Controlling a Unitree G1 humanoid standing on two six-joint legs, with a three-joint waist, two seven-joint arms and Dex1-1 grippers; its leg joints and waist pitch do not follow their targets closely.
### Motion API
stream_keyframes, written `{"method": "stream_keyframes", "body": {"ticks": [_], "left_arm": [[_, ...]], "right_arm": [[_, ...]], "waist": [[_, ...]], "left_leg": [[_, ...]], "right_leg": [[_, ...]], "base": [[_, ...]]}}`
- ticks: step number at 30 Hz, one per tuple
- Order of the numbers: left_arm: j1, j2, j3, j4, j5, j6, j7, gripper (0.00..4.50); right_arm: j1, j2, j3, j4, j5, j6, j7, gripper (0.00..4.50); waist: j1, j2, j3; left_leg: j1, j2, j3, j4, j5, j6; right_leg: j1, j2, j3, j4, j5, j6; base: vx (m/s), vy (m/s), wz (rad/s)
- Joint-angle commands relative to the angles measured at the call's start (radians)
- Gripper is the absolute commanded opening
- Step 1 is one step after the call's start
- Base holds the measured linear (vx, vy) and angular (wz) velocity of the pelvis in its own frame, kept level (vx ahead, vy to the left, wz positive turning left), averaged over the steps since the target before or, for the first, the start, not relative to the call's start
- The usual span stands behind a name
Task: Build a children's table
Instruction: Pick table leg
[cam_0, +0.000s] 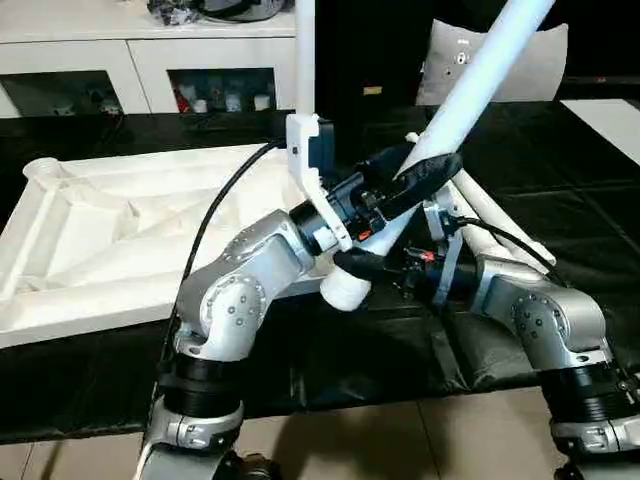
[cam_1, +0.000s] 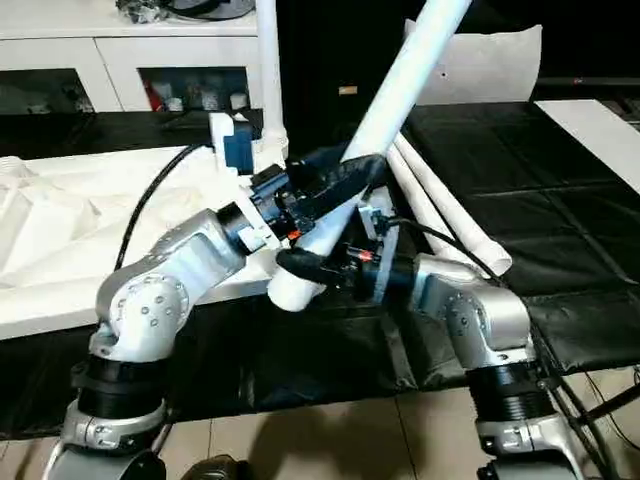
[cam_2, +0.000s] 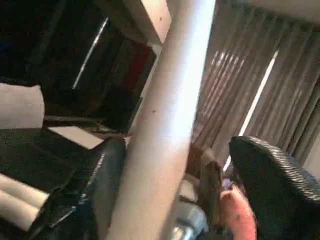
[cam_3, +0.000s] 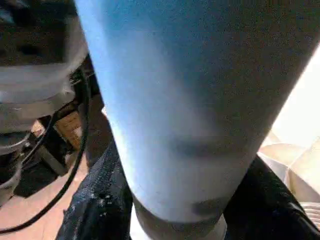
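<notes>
Since not yet seated in any socket, judged as mid-insertion of a second leg. Nearest, at the front edge of the black mat (cam_0: 560, 160): held leg's (cam_0: 480, 70) thick end hanging low, just beside the upturned tabletop's (cam_0: 120, 230) near right corner; socket there hidden behind the arms. Gripped down at that thick end by the right gripper (cam_3: 182, 200), both black fingers pressed on the tube, probably to steer the end into the socket. Straddled a little higher by the left gripper (cam_2: 185, 180), spread open: a gap showing between the leg and one finger (cam_2: 270, 180), so likely guiding or regripping, not carrying. Tilted steeply up and away toward the mat's far right, presumably on the way to upright.

Further back, on the left half of the mat: tabletop lying ribs-up, placed that way to expose the corner sockets. At its far right corner, one leg (cam_0: 305, 60) already standing upright. Right of centre, spare legs (cam_0: 500, 225) lying side by side, within reach for later. Beyond the mat's far edge, white cabinet (cam_0: 150, 60) with glass doors, not part of the job.
</notes>
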Motion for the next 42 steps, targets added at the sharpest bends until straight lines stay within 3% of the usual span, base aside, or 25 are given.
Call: {"method": "stream_keyframes", "body": {"ticks": [1,4,9,14,17,18,20,22,24,25,27,31,32,33,34,35,36,37,38,39,40,41,42], "left_arm": [[-0.026,-0.019,-0.005,-0.054,-0.054,-0.008,-0.013,3.83],[-0.033,0.001,0.060,-0.047,-0.076,-0.016,0.011,3.83],[-0.024,0.070,0.113,-0.031,-0.038,-0.014,0.026,3.83],[0.015,0.196,0.078,0.044,0.155,-0.063,0.103,3.83],[0.049,0.245,0.047,0.101,0.286,-0.121,0.175,3.83],[0.097,0.278,0.009,0.115,0.386,-0.156,0.233,3.83],[0.143,0.283,0.001,0.087,0.411,-0.147,0.267,3.83],[0.206,0.279,0.003,0.046,0.424,-0.152,0.288,3.83],[0.272,0.276,0.002,0.013,0.439,-0.176,0.290,3.83],[0.311,0.269,-0.001,0.001,0.458,-0.207,0.302,3.83],[0.359,0.255,-0.007,-0.020,0.473,-0.218,0.328,3.83],[0.391,0.240,-0.024,-0.035,0.534,-0.263,0.393,3.83],[0.392,0.241,-0.028,-0.040,0.555,-0.271,0.410,3.83],[0.394,0.239,-0.028,-0.049,0.570,-0.278,0.423,3.83],[0.399,0.234,-0.028,-0.063,0.586,-0.282,0.432,3.83],[0.401,0.235,-0.028,-0.067,0.589,-0.282,0.433,3.83],[0.408,0.237,-0.029,-0.079,0.596,-0.283,0.432,3.83],[0.408,0.237,-0.029,-0.079,0.596,-0.283,0.432,3.83],[0.416,0.236,-0.025,-0.087,0.599,-0.294,0.437,3.83],[0.429,0.222,-0.005,-0.090,0.577,-0.282,0.449,3.83],[0.433,0.216,0.004,-0.091,0.568,-0.268,0.456,3.83],[0.440,0.216,0.007,-0.095,0.568,-0.274,0.459,3.83],[0.449,0.220,0.007,-0.105,0.572,-0.271,0.461,3.83]], "right_arm": [[0.015,0.001,0.001,0.007,-0.026,0.022,-0.034,1.93],[0.029,0.020,-0.032,0.011,-0.039,-0.036,-0.076,1.92],[0.040,0.040,-0.069,0.010,-0.084,-0.110,-0.186,1.91],[0.067,0.056,-0.075,-0.020,-0.166,-0.145,-0.324,1.91],[0.097,0.078,-0.081,-0.049,-0.193,-0.164,-0.385,1.91],[0.125,0.094,-0.088,-0.076,-0.228,-0.169,-0.461,1.91],[0.146,0.106,-0.094,-0.103,-0.245,-0.154,-0.515,1.91],[0.176,0.120,-0.093,-0.144,-0.268,-0.146,-0.568,1.91],[0.211,0.137,-0.087,-0.190,-0.288,-0.156,-0.608,1.91],[0.238,0.141,-0.076,-0.223,-0.313,-0.168,-0.631,1.91],[0.279,0.145,-0.063,-0.277,-0.318,-0.157,-0.642,1.91],[0.341,0.182,-0.053,-0.339,-0.278,-0.147,-0.654,1.91],[0.351,0.186,-0.043,-0.348,-0.280,-0.153,-0.655,1.91],[0.360,0.201,-0.040,-0.355,-0.266,-0.152,-0.654,1.91],[0.370,0.213,-0.033,-0.368,-0.262,-0.163,-0.646,1.91],[0.372,0.215,-0.032,-0.371,-0.259,-0.163,-0.644,1.91],[0.377,0.220,-0.028,-0.380,-0.257,-0.163,-0.640,1.91],[0.377,0.220,-0.028,-0.380,-0.257,-0.163,-0.640,1.91],[0.376,0.228,-0.033,-0.377,-0.246,-0.154,-0.640,1.91],[0.376,0.234,-0.036,-0.372,-0.239,-0.152,-0.641,1.91],[0.376,0.235,-0.037,-0.369,-0.239,-0.153,-0.641,1.91],[0.381,0.242,-0.048,-0.373,-0.225,-0.150,-0.645,1.91],[0.393,0.245,-0.053,-0.385,-0.213,-0.144,-0.647,1.91]], "waist": [[0.000,-0.016,-0.067],[-0.001,-0.015,-0.068],[-0.008,-0.011,-0.066],[-0.017,-0.005,-0.068],[-0.018,-0.002,-0.069],[-0.019,-0.012,-0.070],[-0.020,-0.011,-0.070],[-0.025,-0.010,-0.070],[-0.025,0.003,-0.064],[-0.027,0.005,-0.063],[-0.028,-0.004,-0.059],[-0.030,-0.007,-0.053],[-0.033,-0.006,-0.051],[-0.040,-0.004,-0.050],[-0.054,0.002,-0.041],[-0.047,0.015,-0.051],[-0.080,0.031,-0.049],[-0.093,0.040,-0.049],[-0.096,0.051,-0.045],[-0.109,0.037,-0.044],[-0.105,0.020,-0.036],[-0.088,0.010,-0.028],[-0.052,-0.035,-0.020]], "left_leg": [[0.028,0.045,-0.014,-0.063,-0.159,0.013],[0.028,0.044,-0.013,-0.063,-0.161,0.007],[0.031,0.044,-0.015,-0.067,-0.177,-0.005],[0.035,0.043,-0.018,-0.070,-0.182,-0.029],[0.034,0.044,-0.019,-0.071,-0.184,-0.034],[0.033,0.044,-0.019,-0.073,-0.185,-0.030],[0.032,0.045,-0.019,-0.074,-0.171,-0.031],[0.031,0.044,-0.017,-0.073,-0.165,-0.030],[0.034,0.045,-0.017,-0.078,-0.219,-0.038],[0.034,0.045,-0.018,-0.080,-0.242,-0.042],[0.033,0.048,-0.021,-0.086,-0.287,-0.052],[0.037,0.047,-0.024,-0.091,-0.364,-0.059],[0.038,0.050,-0.030,-0.095,-0.382,-0.074],[0.046,0.059,-0.042,-0.101,-0.418,-0.105],[-0.026,0.036,-0.097,-0.141,-0.485,-0.066],[0.001,0.051,-0.124,-0.144,-0.561,-0.067],[0.027,0.091,-0.203,-0.162,-0.642,-0.053],[0.030,0.099,-0.241,-0.181,-0.664,-0.045],[0.039,0.103,-0.271,-0.193,-0.699,-0.043],[0.065,0.147,-0.249,-0.179,-0.689,-0.006],[0.046,0.136,-0.230,-0.177,-0.671,0.023],[0.026,0.073,-0.168,-0.134,-0.644,0.012],[0.042,-0.056,-0.060,0.086,-0.385,0.007]], "right_leg": [[0.041,-0.053,0.039,-0.078,-0.077,-0.220],[0.040,-0.053,0.038,-0.078,-0.074,-0.222],[0.035,-0.050,0.039,-0.082,-0.113,-0.187],[0.033,-0.046,0.040,-0.081,-0.101,-0.146],[0.032,-0.045,0.040,-0.078,-0.066,-0.148],[0.034,-0.045,0.040,-0.078,-0.060,-0.142],[0.034,-0.048,0.040,-0.075,-0.050,-0.132],[0.032,-0.046,0.040,-0.075,-0.046,-0.143],[0.025,-0.047,0.042,-0.084,-0.119,-0.139],[0.024,-0.047,0.042,-0.087,-0.143,-0.135],[0.024,-0.047,0.044,-0.094,-0.197,-0.109],[0.013,-0.047,0.046,-0.107,-0.306,-0.076],[0.012,-0.042,0.043,-0.106,-0.321,-0.064],[0.010,-0.024,0.033,-0.103,-0.307,-0.057],[0.056,-0.022,-0.030,-0.075,-0.261,-0.065],[0.047,-0.013,-0.037,-0.077,-0.260,-0.069],[0.034,0.001,-0.040,-0.035,-0.166,-0.137],[0.040,0.013,-0.041,-0.007,-0.153,-0.158],[0.033,0.026,-0.039,0.021,-0.171,-0.168],[0.007,0.011,0.008,0.039,-0.170,-0.165],[0.018,-0.002,0.025,0.035,-0.161,-0.160],[0.009,-0.025,0.056,-0.046,-0.225,-0.209],[-0.018,-0.111,0.058,-0.193,-0.603,-0.210]], "base": [[0.000,0.000,0.00],[0.000,0.000,0.00],[0.000,0.000,0.00],[0.000,0.000,0.00],[0.000,0.000,0.00],[0.000,0.000,0.00],[0.000,0.000,0.00],[0.000,0.000,0.00],[0.000,0.000,0.00],[0.000,0.000,0.00],[0.000,0.000,0.00],[0.000,0.000,0.00],[0.000,0.000,0.00],[0.000,0.000,0.00],[0.000,0.000,0.00],[0.001,-0.051,0.46],[0.001,-0.051,0.46],[0.020,-0.088,0.54],[0.003,-0.138,0.54],[0.003,-0.138,0.54],[0.012,-0.205,0.41],[-0.006,-0.246,0.16],[-0.006,-0.246,0.16]]}}
